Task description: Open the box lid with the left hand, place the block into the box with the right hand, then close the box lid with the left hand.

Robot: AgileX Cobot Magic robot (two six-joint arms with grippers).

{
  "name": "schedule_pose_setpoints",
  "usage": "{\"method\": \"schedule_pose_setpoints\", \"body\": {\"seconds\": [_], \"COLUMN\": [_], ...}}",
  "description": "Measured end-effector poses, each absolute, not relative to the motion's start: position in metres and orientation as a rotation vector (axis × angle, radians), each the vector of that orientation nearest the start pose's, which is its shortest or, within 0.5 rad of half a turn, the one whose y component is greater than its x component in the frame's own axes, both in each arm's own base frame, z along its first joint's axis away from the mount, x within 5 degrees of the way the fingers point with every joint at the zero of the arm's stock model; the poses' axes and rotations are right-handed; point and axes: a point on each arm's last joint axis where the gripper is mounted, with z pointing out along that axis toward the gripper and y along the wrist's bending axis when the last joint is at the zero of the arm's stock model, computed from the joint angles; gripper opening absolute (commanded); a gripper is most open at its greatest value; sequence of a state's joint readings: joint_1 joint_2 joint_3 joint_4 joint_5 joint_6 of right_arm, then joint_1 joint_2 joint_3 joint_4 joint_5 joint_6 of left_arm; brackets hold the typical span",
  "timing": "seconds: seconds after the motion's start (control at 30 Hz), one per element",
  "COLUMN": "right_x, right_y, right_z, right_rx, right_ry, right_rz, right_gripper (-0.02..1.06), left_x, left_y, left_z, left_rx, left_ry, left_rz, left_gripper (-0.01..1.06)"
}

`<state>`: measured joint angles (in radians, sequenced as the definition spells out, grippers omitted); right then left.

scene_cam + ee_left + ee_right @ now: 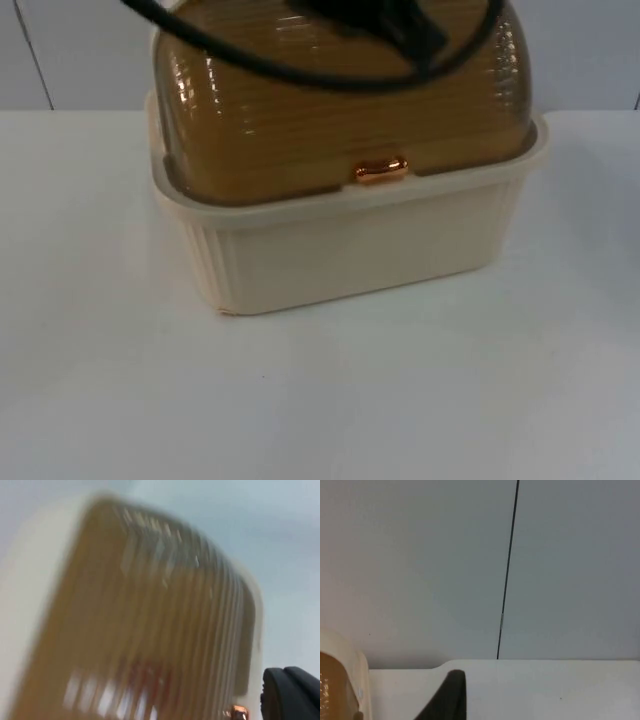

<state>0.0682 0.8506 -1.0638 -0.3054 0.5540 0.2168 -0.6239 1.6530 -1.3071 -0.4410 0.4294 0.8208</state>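
Observation:
The box (350, 250) stands at the back middle of the table, a cream ribbed base under a domed amber ribbed lid (330, 110). The lid is down, and its copper handle (380, 170) sits at the front rim. A black arm part (400, 30) crosses above the back of the lid. In the blurred left wrist view, my left gripper (292, 695) is close over the lid (150, 620), beside the copper handle (239, 712). A reddish blur (150, 680) shows through the lid. My right gripper (451, 697) hangs over the table to the right of the box's corner (340, 680).
White table top (320, 400) stretches in front of the box and on both sides of it. The grey partition wall (420, 570) with a dark vertical seam (507, 570) rises right behind the table's far edge.

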Motion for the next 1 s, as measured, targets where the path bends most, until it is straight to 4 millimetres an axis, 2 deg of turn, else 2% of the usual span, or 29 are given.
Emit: {"method": "schedule_pose_setpoints", "body": {"seconds": [0.1, 0.13, 0.17, 0.27, 0.37, 0.4, 0.47, 0.57, 0.6, 0.7, 0.77, 0.87, 1.0], "right_x": [0.163, 0.163, 0.163, 0.163, 0.163, 0.163, 0.163, 0.163, 0.163, 0.163, 0.163, 0.163, 0.163], "right_y": [-0.003, -0.003, -0.003, -0.003, -0.003, -0.003, -0.003, -0.003, -0.003, -0.003, -0.003, -0.003, -0.003], "right_z": [0.435, 0.435, 0.435, 0.435, 0.435, 0.435, 0.435, 0.435, 0.435, 0.435, 0.435, 0.435, 0.435], "right_rx": [0.016, 0.020, 0.020, 0.024, 0.029, 0.029, 0.032, 0.034, 0.034, 0.034, 0.034, 0.038, 0.040], "right_ry": [1.800, 1.800, 1.800, 1.801, 1.800, 1.800, 1.800, 1.800, 1.800, 1.800, 1.800, 1.800, 1.800], "right_rz": [-0.123, -0.120, -0.120, -0.117, -0.113, -0.113, -0.110, -0.109, -0.109, -0.109, -0.109, -0.105, -0.104], "right_gripper": [1.05, 1.05, 1.05, 1.05, 1.05, 1.05, 1.05, 1.05, 1.05, 1.05, 1.05, 1.05, 1.05], "left_x": [0.291, 0.292, 0.292, 0.302, 0.314, 0.314, 0.321, 0.327, 0.327, 0.321, 0.319, 0.303, 0.296], "left_y": [-0.217, -0.207, -0.207, -0.167, -0.117, -0.117, -0.085, -0.039, -0.039, -0.004, -0.001, 0.013, 0.016], "left_z": [0.338, 0.346, 0.346, 0.365, 0.368, 0.368, 0.364, 0.363, 0.363, 0.363, 0.363, 0.362, 0.366], "left_rx": [1.105, 1.065, 1.065, 0.891, 0.697, 0.697, 0.565, 0.351, 0.351, 0.192, 0.179, 0.057, 0.019], "left_ry": [1.828, 1.826, 1.826, 1.863, 1.990, 1.990, 2.071, 2.093, 2.093, 2.076, 2.071, 2.003, 1.957], "left_rz": [-0.314, -0.306, -0.306, -0.276, -0.293, -0.293, -0.345, -0.420, -0.420, -0.415, -0.400, -0.288, -0.243], "left_gripper": [0.00, 0.00, 0.00, 0.00, 0.00, 0.00, 0.00, 0.00, 0.00, 0.00, 0.00, 0.00, 0.00]}}
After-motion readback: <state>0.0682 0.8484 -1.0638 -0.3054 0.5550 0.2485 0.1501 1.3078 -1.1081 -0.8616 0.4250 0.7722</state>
